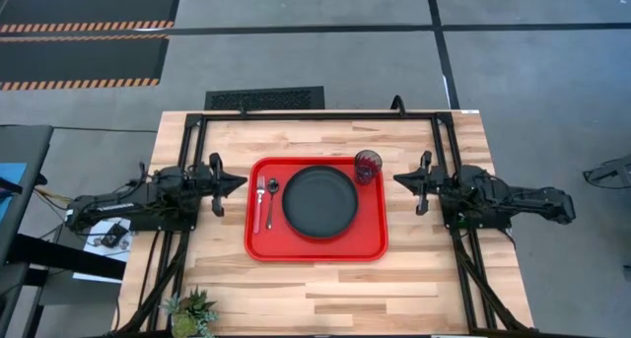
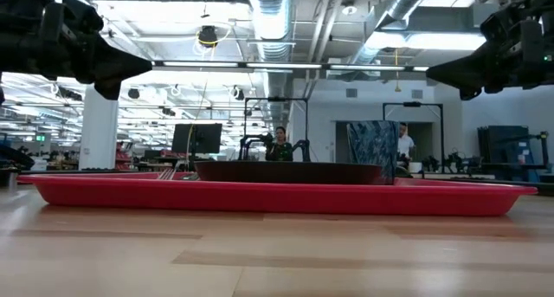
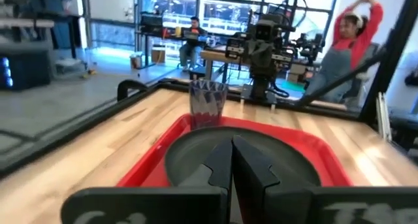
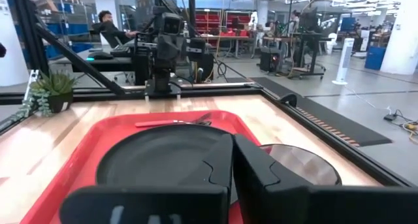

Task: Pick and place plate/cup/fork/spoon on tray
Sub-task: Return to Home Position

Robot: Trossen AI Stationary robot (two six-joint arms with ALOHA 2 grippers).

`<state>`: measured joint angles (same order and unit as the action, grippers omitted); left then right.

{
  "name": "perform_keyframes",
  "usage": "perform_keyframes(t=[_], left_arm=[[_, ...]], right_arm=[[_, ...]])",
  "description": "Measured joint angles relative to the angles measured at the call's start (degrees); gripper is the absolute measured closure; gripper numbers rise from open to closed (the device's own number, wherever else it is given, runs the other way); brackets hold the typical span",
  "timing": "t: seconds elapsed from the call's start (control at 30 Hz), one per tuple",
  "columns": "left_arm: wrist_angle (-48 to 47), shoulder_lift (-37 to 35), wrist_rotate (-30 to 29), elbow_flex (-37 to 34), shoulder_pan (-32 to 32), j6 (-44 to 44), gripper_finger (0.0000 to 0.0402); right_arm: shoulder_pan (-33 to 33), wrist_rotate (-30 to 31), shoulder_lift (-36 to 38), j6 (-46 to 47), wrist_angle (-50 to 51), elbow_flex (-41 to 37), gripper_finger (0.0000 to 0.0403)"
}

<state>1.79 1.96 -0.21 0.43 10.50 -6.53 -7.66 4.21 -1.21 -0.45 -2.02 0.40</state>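
The red tray (image 1: 370,247) lies mid-table. On it sit the black plate (image 1: 319,201), the tinted glass cup (image 1: 368,165) at its far right corner, and the red-handled fork (image 1: 259,202) and dark spoon (image 1: 271,198) side by side along its left edge. My left gripper (image 1: 240,181) is shut and empty, raised left of the tray. My right gripper (image 1: 400,179) is shut and empty, raised right of the tray. In the left wrist view the plate (image 3: 196,155) and cup (image 3: 208,103) lie ahead of the shut fingers (image 3: 232,165).
A small potted plant (image 1: 192,311) stands at the table's near left edge. A black frame (image 1: 315,114) runs along the table's far edge and sides. People sit and stand in the room beyond the table.
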Motion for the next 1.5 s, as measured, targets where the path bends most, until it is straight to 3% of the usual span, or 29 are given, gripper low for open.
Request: perform_keyframes(t=[0.2, 1.5], left_arm=[[-0.06, 0.02, -0.49, 0.0, 0.0, -6.67, 0.0401], [-0.06, 0.02, -0.48, -0.04, 0.0, -6.44, 0.0401]], right_arm=[[0.0, 0.02, 0.0, 0.0, 0.02, -0.04, 0.0365], [0.02, 0.2, 0.0, 0.02, -0.09, -0.11, 0.0365]])
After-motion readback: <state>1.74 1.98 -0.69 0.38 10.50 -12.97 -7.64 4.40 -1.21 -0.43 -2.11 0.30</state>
